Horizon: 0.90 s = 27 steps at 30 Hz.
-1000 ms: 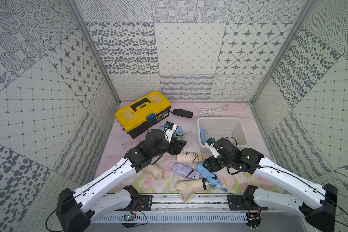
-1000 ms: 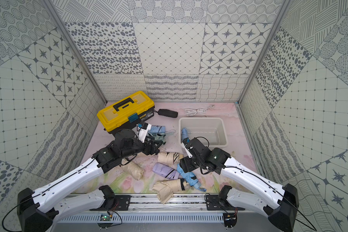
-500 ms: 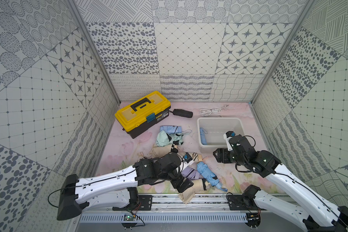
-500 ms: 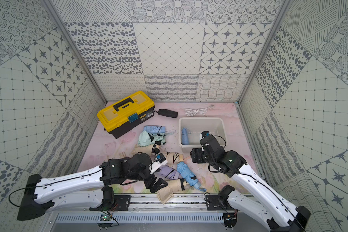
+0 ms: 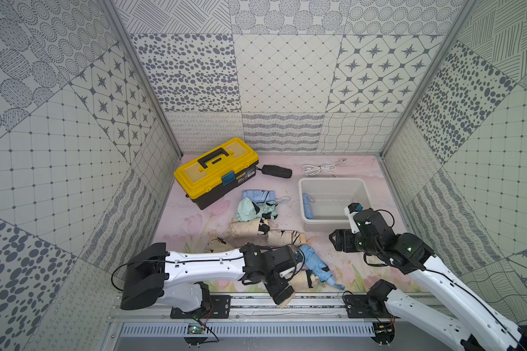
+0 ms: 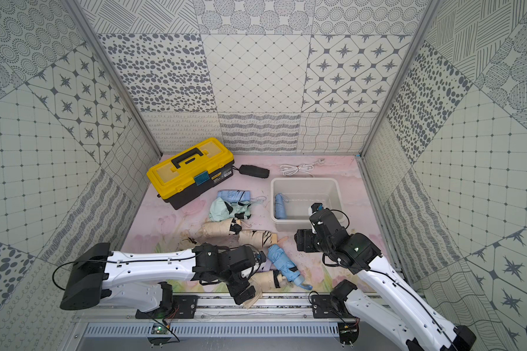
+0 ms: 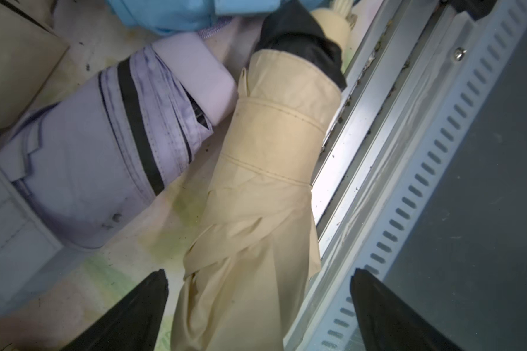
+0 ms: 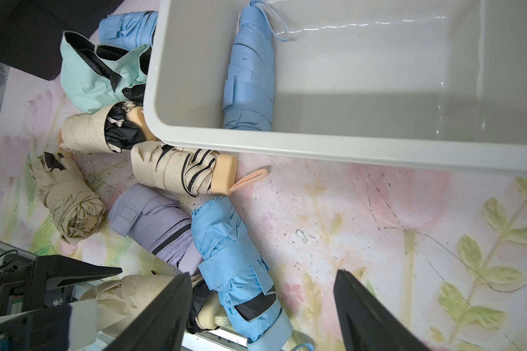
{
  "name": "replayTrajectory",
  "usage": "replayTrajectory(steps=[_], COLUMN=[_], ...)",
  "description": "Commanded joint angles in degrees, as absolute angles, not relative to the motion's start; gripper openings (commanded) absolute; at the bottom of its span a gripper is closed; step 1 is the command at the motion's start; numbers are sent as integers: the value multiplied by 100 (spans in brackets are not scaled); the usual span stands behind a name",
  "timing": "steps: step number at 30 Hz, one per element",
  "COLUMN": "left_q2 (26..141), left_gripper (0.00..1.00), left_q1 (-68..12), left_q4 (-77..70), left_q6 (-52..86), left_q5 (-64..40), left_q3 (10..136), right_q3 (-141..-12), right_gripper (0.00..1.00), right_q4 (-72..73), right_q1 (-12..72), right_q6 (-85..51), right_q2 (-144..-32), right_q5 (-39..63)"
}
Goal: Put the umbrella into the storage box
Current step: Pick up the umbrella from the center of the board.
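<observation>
The storage box (image 5: 332,181) (image 8: 317,152) stands at the back right with one blue umbrella (image 5: 308,207) (image 8: 250,79) lying inside along its wall. Several folded umbrellas lie on the mat. My left gripper (image 7: 257,291) (image 5: 282,291) is open at the front edge, its fingers on either side of a cream umbrella (image 7: 265,170) (image 5: 301,278) without touching it. A lilac umbrella (image 7: 82,170) (image 8: 155,225) lies beside it. My right gripper (image 8: 262,304) (image 5: 335,240) hangs open and empty in front of the box, above a light blue umbrella (image 8: 235,261) (image 5: 315,267).
A yellow-lidded toolbox (image 5: 216,170) stands at the back left, with a black pouch (image 5: 277,171) and a white cable (image 5: 320,168) behind the box. Mint (image 5: 250,209), blue (image 5: 257,196) and striped cream (image 5: 286,237) umbrellas crowd the middle. A metal rail (image 5: 286,304) borders the front.
My left arm swung from the mint umbrella at the back to the front edge, and its jaws opened wide. My right arm drew back from the umbrella pile towards the box's front.
</observation>
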State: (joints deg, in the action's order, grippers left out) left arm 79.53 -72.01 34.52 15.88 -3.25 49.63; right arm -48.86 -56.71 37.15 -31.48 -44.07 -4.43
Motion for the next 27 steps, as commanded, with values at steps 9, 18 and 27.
replayTrajectory(steps=[9,18,27], left_q2=[8745,8991,8591], left_gripper=[92,66,53], left_q1=[-7227,-7228,-7207], left_q4=[3250,3085,3144], left_q6=[1126,1029,1163], left_q5=[-562,-670,-544], left_q3=[5106,5091,4986], right_q3=[-4563,-4496,-4552], right_gripper=[79,79,79], right_q4=[-5357,-5334,-5341], right_q1=[3696,3699,3694], right_q6=[-3215,-3304,-3305], right_q2=[-3902,-3822,-3797], right_q5=[-470,-458,-433])
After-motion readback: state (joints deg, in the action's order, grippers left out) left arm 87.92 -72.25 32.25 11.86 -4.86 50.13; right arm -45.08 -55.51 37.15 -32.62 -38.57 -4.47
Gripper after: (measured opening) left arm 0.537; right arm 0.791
